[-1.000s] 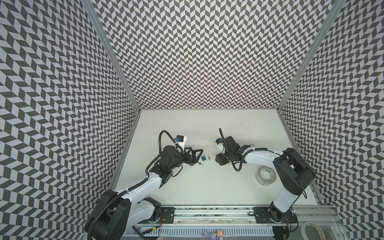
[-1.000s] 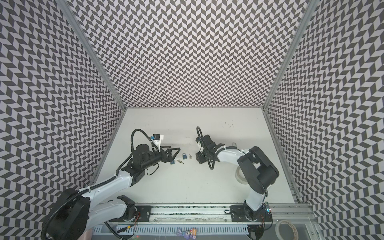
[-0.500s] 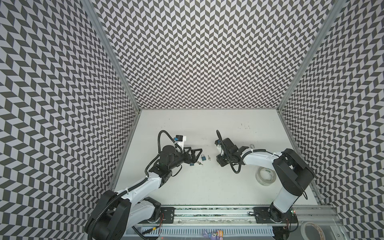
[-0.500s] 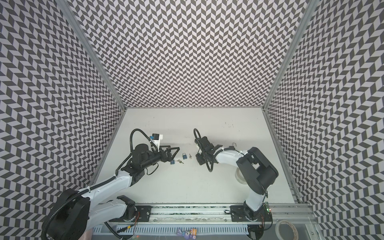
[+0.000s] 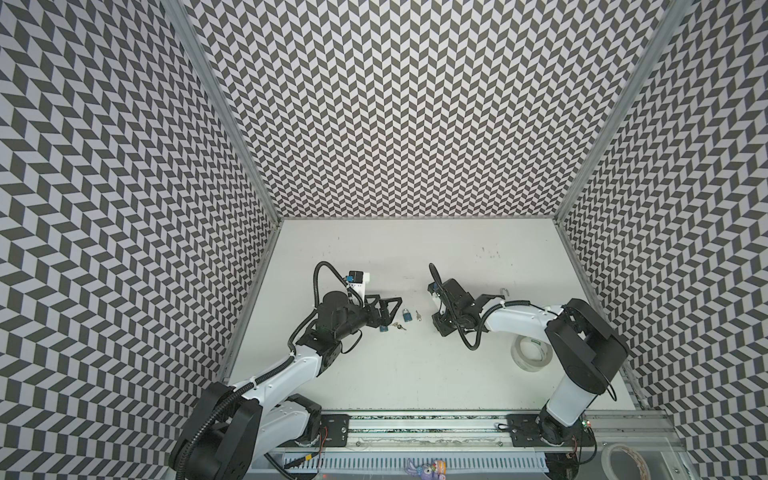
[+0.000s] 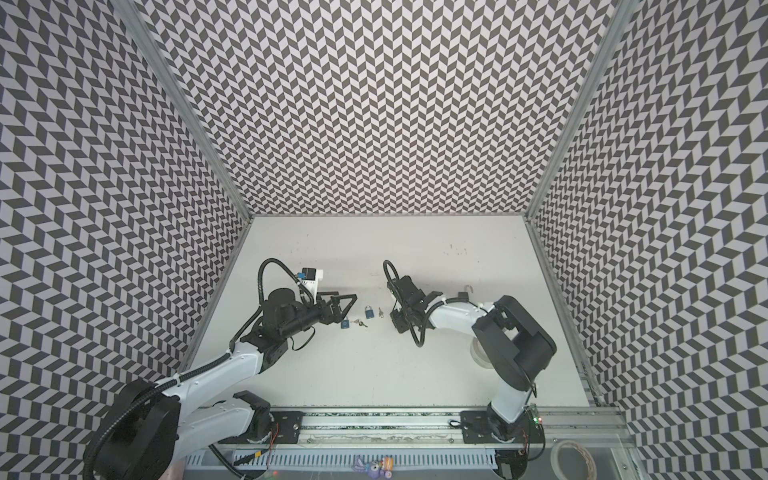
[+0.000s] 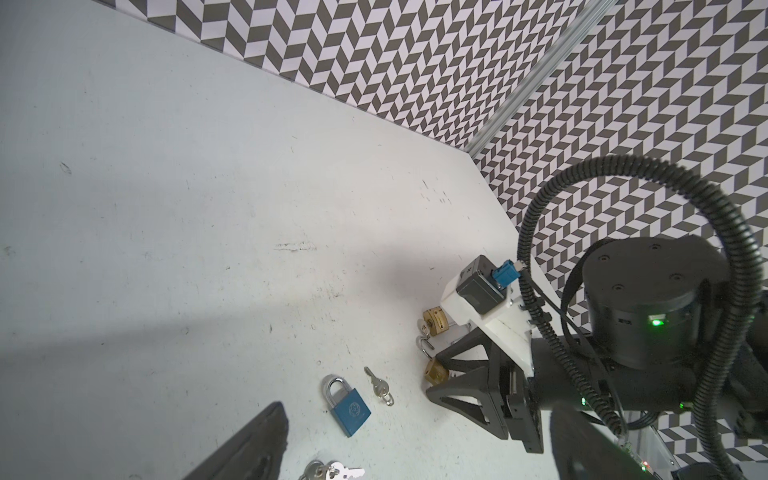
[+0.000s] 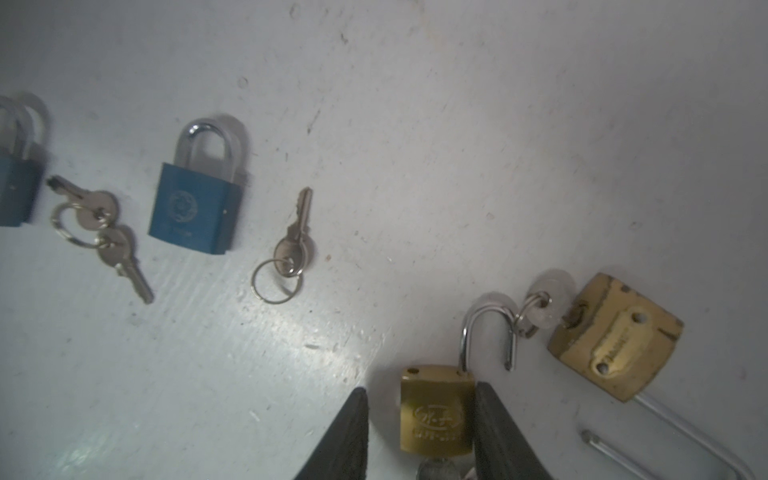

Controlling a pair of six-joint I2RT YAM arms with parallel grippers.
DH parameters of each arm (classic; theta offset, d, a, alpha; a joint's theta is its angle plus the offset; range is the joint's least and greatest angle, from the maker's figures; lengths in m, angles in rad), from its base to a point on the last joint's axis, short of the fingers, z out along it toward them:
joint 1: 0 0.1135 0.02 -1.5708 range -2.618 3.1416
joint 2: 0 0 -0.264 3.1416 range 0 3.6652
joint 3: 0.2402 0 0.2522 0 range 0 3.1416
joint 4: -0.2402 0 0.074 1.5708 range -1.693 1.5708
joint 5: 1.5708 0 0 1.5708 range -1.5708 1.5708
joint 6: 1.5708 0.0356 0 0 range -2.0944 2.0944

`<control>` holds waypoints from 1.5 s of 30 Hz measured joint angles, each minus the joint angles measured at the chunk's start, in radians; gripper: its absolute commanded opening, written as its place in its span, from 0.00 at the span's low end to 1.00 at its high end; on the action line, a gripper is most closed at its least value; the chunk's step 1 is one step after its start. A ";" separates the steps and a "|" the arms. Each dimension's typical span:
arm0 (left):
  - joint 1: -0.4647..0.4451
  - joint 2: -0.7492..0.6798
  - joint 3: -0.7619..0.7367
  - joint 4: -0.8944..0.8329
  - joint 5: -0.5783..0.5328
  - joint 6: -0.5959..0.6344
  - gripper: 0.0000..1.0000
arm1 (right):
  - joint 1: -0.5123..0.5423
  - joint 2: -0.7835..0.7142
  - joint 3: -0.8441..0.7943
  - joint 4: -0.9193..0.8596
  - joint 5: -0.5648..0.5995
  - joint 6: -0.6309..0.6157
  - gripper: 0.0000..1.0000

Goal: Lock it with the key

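— Starting at the right claw (image 8: 420, 388): open or closed?
— Part open, astride the small brass padlock (image 8: 436, 415). Touching its body with one finger (image 8: 498, 436); on the other side, a clear gap. So not clamped.
— And the shackle (image 8: 486, 332) of that padlock?
— Swung out, free at one end. Below the body, a grey metal piece (image 8: 432, 471), cut by the picture edge; key or not, cannot tell.
— Just beside?
— An older brass padlock (image 8: 615, 340), worn, with a long thin shackle and a ringed key head (image 8: 544, 309) at its corner.
— Further out, toward the left claw?
— First a single key (image 8: 293, 237) on a ring, then a blue padlock (image 8: 195, 208) with closed shackle, then two keys on one ring (image 8: 97, 226), then a second blue padlock (image 8: 14, 191). All flat, in a row near the middle of the bench (image 5: 415, 374), about midway between its left and right edges.
— Left claw (image 5: 392, 313)?
— Spread wide, holding nothing, at the second blue padlock's end of the row.
— Toward the right edge of the bench?
— A roll of clear tape (image 5: 517, 355), partly behind the right arm.
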 measured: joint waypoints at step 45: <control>0.119 -0.164 0.369 -0.235 0.180 0.188 0.94 | 0.000 -0.599 -0.074 0.144 -0.258 -0.174 0.00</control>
